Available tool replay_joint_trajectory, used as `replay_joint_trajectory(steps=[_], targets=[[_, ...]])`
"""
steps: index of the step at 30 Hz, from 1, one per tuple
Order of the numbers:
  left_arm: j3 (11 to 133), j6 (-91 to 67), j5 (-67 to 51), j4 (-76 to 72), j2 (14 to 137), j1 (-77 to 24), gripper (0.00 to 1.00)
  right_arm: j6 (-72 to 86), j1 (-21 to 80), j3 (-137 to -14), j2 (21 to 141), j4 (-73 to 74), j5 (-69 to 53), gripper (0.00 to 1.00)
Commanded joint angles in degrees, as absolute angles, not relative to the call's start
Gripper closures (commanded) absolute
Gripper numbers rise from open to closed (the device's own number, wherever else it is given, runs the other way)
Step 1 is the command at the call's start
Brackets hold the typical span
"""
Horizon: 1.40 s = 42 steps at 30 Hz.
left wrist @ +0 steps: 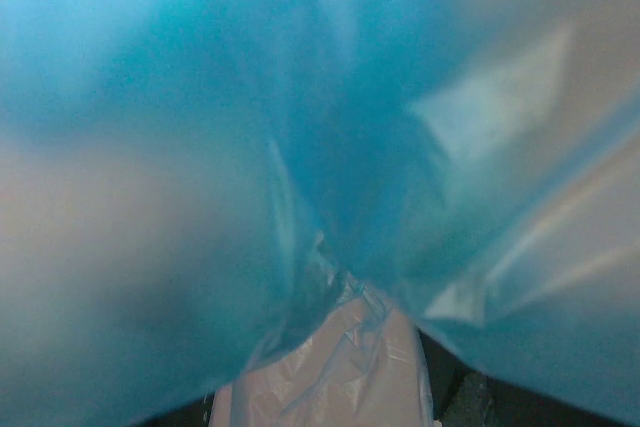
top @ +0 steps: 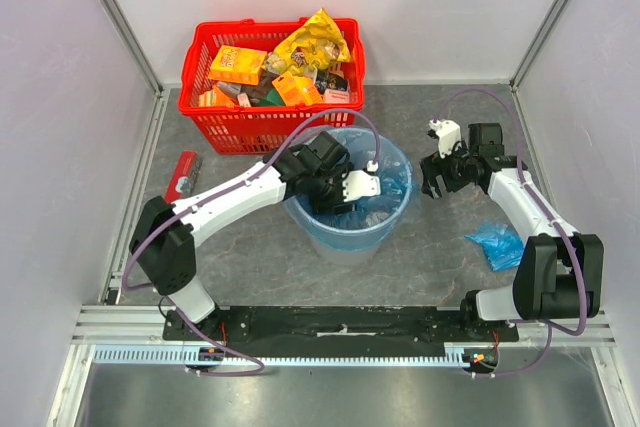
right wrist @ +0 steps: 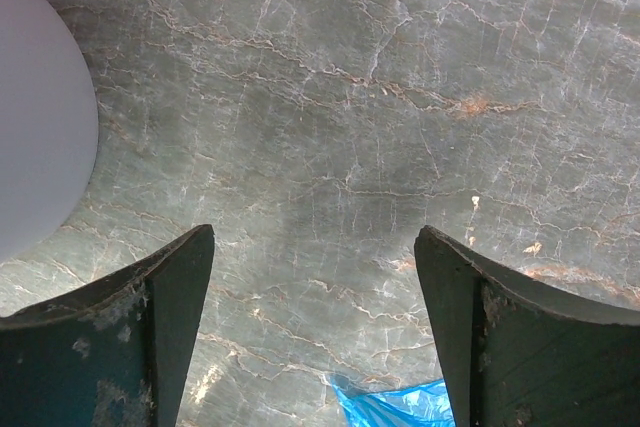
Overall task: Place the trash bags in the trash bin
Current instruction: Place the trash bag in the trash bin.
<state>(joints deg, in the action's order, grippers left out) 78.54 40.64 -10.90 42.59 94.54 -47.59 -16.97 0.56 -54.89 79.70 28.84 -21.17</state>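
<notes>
Left pincer [top: 358, 187] sits deep in the bin [top: 340, 245], apparently pressing a bag [left wrist: 330, 127] down, its grip hidden by film; right pincer [right wrist: 315, 247] hangs wide and empty near another bag [top: 497, 244].

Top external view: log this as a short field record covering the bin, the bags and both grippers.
trash bin: centre of the table, in front of the red basket
bag in bin: blue film inside the bin, filling the left wrist view
loose bag: crumpled on the table, right of the bin
left gripper: reaching down into the bin; jaws hidden by film
right gripper: open, empty, above bare table right of the bin
</notes>
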Motion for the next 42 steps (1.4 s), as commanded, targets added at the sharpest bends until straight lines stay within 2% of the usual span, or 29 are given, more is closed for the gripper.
replay_joint_trajectory(steps=[1, 19, 25, 34, 42], targets=[[77.17, 42.54, -11.17, 40.17, 93.26, -47.37, 0.27, -17.67, 0.35, -56.87, 80.33, 29.00, -22.41, 0.11], [84.99, 39.46, -10.90, 41.66, 79.90, -47.37, 0.23, -17.84, 0.44, -57.04, 80.51, 29.09, -22.24, 0.08], [89.03, 36.83, -14.23, 39.56, 77.96, -47.37, 0.22, -17.84, 0.35, -57.04, 80.42, 29.09, -22.32, 0.07], [96.94, 32.70, -21.70, 37.26, 86.12, -47.81, 0.22, -17.93, 0.35, -56.95, 80.25, 29.09, -21.97, 0.07], [95.28, 32.26, -23.82, 37.71, 92.81, -50.36, 0.22, -18.02, 0.35, -56.95, 80.16, 29.18, -21.89, 0.06]])
